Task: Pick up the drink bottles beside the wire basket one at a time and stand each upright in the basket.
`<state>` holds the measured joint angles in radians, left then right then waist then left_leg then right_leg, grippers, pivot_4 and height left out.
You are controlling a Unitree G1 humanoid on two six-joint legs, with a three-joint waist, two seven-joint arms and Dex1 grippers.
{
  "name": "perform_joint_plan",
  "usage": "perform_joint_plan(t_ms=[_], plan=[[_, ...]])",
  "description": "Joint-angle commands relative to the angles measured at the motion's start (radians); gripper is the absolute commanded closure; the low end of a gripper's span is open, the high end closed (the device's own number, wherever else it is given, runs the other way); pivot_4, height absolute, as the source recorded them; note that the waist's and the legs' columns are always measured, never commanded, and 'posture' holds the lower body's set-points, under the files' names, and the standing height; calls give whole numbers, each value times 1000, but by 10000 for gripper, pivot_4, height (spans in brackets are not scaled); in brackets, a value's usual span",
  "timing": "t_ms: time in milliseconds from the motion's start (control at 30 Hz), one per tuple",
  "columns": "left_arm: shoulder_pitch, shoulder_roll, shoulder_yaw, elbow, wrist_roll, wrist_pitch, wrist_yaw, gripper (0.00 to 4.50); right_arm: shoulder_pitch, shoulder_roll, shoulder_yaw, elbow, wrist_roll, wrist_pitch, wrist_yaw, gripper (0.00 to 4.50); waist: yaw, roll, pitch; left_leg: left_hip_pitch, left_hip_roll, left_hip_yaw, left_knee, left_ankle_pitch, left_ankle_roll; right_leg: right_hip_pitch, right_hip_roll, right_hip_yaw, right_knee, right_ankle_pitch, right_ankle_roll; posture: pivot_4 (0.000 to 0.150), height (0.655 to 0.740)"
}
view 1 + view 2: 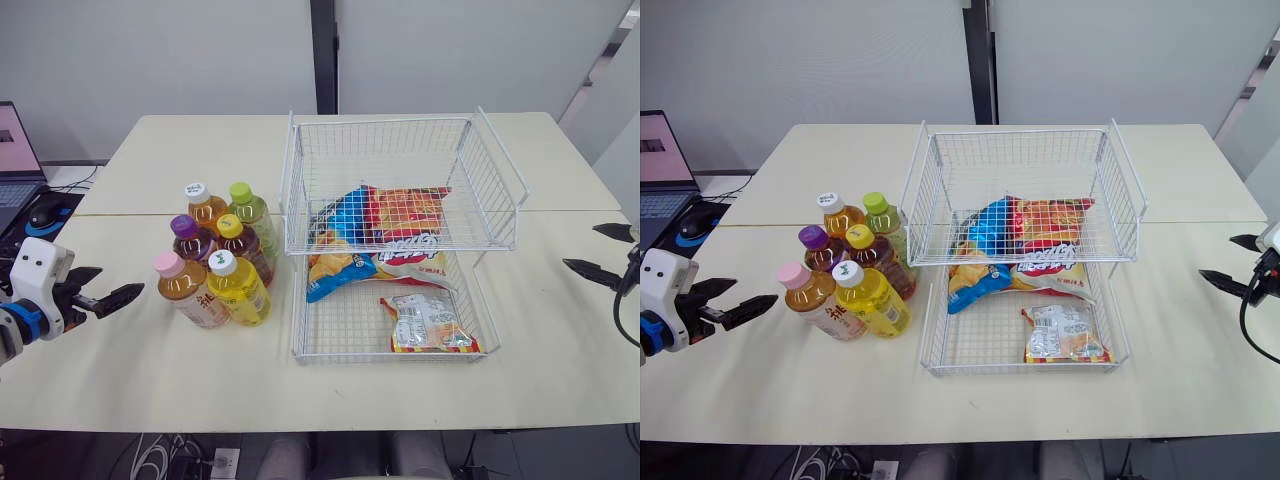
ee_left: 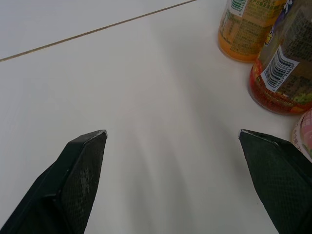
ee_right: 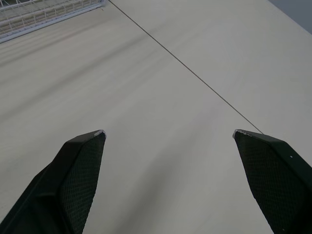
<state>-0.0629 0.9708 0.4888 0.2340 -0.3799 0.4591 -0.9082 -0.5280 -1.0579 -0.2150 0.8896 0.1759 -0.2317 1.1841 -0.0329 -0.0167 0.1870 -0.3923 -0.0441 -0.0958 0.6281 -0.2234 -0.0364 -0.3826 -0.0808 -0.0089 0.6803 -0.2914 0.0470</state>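
Left eye view showed six drink bottles (image 1: 215, 258) clustered left of centre, just beside the wire basket (image 1: 385, 121), none inside. The left gripper (image 1: 118, 283) hovered at left, fingers apart, facing them, apparently for a first grasp. The right gripper (image 1: 582, 247) hung spread at far right.

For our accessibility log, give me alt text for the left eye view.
Six capped drink bottles stand clustered on a cream table just left of a two-tier wire basket holding snack bags. The left gripper hovers open left of the bottles; the right gripper is open at the far right edge.
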Motion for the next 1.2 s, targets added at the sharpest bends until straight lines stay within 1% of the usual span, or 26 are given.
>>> perform_joint_plan(t_ms=[33, 200, 333, 433, 567, 800, 967, 1067, 1200], plan=[[7, 29, 33, -27, -9, 11, -8, 53, -17, -5, -11, -20, 2, -3, -9, 0, 0, 0, 0, 0, 0, 0, 0, 0, 0, 0, 0, 0, 0, 0, 0, 1500, 7400], [18, 45, 41, -22, -4, -5, -25, 53, -9, 1, -12, -9, 6, -4, -11, 0, 0, 0, 0, 0, 0, 0, 0, 0, 0, -1, 0, 0, 0, 0, -1, 1500, 7400], [29, 41, 72, -33, -52, 21, -70, 53, -2, -2, -14, -2, -13, -57, -49, 0, 0, 0, 0, 0, 1, 0, 0, 0, 0, -1, 0, 0, 0, 0, -1, 1500, 7400], [30, 34, 97, -39, -78, 37, -76, 53, -11, -2, -25, 15, -10, -65, -79, 0, 0, 0, 0, 0, 1, 1, 0, 0, 0, -1, 0, 0, 0, 0, -1, 1500, 7400], [51, 19, 119, -48, -69, -29, -74, 53, 4, -5, -25, 9, -4, -58, -73, 0, 0, 0, 0, -1, 1, 1, 0, 0, 0, -1, 1, 1, 0, 1, -1, 1500, 7400], [75, 28, 154, -49, -122, 30, -97, 53, 4, -19, -38, 11, 24, -25, -37, 0, 0, 0, 0, -1, 2, 2, 0, 0, 0, -2, 1, 1, 0, 1, -1, 1500, 7400], [50, 32, 166, -40, -138, 42, -87, 53, 9, -28, -47, 15, 20, -28, -56, 0, 0, 0, 0, -1, 2, 2, 0, 0, 0, -2, 2, 1, 0, 1, -2, 1500, 7400], [47, 37, 165, -41, -126, 29, -79, 53, 34, -38, -68, -22, 30, -25, -73, 0, 1, 0, 0, -1, 2, 2, 0, 0, 0, -2, 2, 1, 0, 1, -2, 1500, 7400], [66, 33, 179, -67, -138, 45, -94, 53, 115, -70, -151, -147, 103, 40, -33, 0, 1, 0, 0, -1, 2, 2, 0, 0, 0, -2, 2, 1, 0, 1, -2, 1500, 7400]])
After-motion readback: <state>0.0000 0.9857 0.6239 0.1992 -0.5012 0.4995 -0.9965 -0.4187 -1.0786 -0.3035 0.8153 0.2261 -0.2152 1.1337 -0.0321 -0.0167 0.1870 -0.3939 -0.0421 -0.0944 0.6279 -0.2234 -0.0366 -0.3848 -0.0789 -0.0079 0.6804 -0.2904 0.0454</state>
